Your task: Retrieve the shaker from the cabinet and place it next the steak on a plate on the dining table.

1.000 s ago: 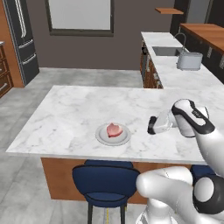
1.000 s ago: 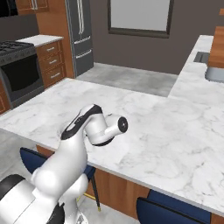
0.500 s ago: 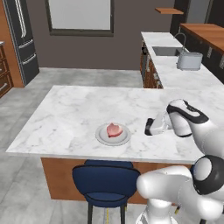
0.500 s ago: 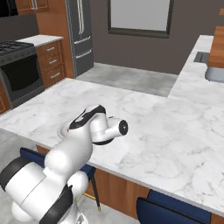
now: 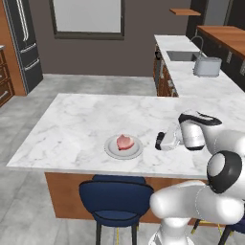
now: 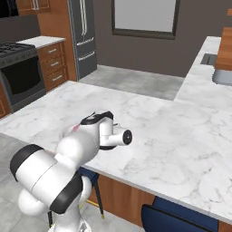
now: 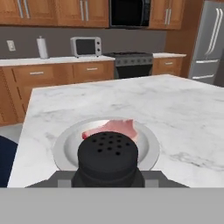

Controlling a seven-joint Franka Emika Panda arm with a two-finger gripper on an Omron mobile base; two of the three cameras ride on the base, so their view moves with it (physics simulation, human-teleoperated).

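Note:
The black shaker (image 7: 108, 157), its top dotted with holes, sits between my fingers, and my gripper (image 7: 108, 177) is shut on it. Just beyond it lies the light-grey plate (image 7: 146, 142) with the pink steak (image 7: 116, 127) on it. From the left base view, my gripper (image 5: 160, 141) hovers low over the white marble dining table (image 5: 76, 129), just right of the plate (image 5: 111, 149) and steak (image 5: 124, 142), holding the shaker (image 5: 159, 139). The cabinet shelf (image 5: 184, 11) hangs on the right wall.
A dark blue stool (image 5: 115, 201) stands at the table's near edge under the plate. A toaster (image 5: 206, 67) and a sink (image 5: 179, 56) are on the back right counter. A stove (image 6: 18, 77) and a fridge (image 6: 84, 36) stand far left.
My hand, still holding the shaker, has moved a little left and down toward the plate. The plate and steak have not moved.

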